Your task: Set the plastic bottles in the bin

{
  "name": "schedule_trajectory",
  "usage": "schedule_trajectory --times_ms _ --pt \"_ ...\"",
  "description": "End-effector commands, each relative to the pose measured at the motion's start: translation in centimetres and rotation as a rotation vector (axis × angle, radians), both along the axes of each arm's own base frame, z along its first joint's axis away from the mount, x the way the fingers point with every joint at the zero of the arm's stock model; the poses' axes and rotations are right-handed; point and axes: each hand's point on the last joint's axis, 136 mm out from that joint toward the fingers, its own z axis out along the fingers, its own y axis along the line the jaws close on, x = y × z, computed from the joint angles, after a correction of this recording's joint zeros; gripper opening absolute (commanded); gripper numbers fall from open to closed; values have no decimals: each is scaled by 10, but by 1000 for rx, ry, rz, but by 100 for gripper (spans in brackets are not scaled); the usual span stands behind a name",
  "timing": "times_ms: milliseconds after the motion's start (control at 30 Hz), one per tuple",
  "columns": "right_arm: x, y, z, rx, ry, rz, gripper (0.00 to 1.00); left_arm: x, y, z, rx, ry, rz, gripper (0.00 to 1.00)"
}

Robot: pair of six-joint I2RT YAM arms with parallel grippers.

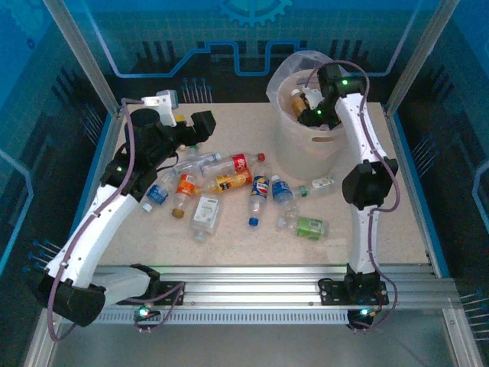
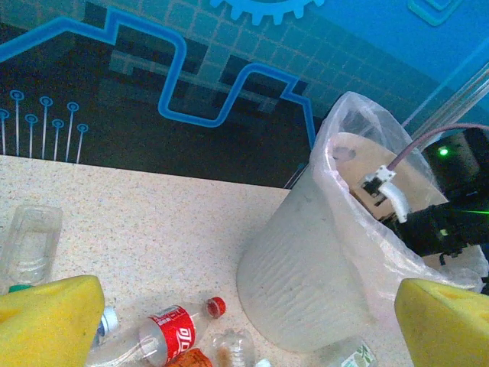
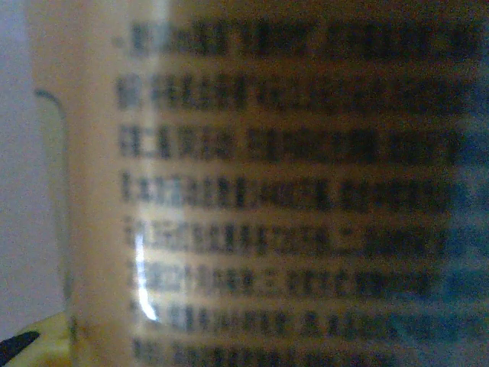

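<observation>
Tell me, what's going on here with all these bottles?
Two robot arms are clearing plastic bottles off a table into a bin. The right pincer is over the bin's mouth, gripping a brownish bottle, apparently about to drop it in. The left pincer hangs wide open above the bottles lying on the table, holding nothing. About ten are left to collect.

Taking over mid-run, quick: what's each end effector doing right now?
Left end effector: open, holding nothing.
Right end effector: closed on a plastic bottle, over the bin.
</observation>
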Motion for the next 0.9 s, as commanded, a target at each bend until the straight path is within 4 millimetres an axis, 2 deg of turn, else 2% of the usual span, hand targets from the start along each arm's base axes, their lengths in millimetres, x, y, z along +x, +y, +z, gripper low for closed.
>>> schedule_trajectory --times_ms 0,67,133,200,467,600,733,867 --pt "-3 4 -18 -35 51 40 30 5 9 -11 -10 28 41 99" --pt "-3 8 -23 -42 58 52 31 6 11 -13 -11 33 50 99" --pt "-3 13 -37 -40 91 67 31 8 12 -16 -11 40 55 99" --pt "-5 20 -44 -27 107 89 32 9 14 -18 -16 48 63 99" --pt "-18 46 -52 -2 145 166 38 12 20 -25 -23 64 86 99" --pt "-19 48 -51 2 143 163 50 12 22 -25 -26 66 92 99" --pt "-16 39 -51 -47 132 138 67 12 23 -26 -22 65 93 99" --pt "-12 32 -40 -76 98 111 82 12 24 -28 -19 70 98 99"
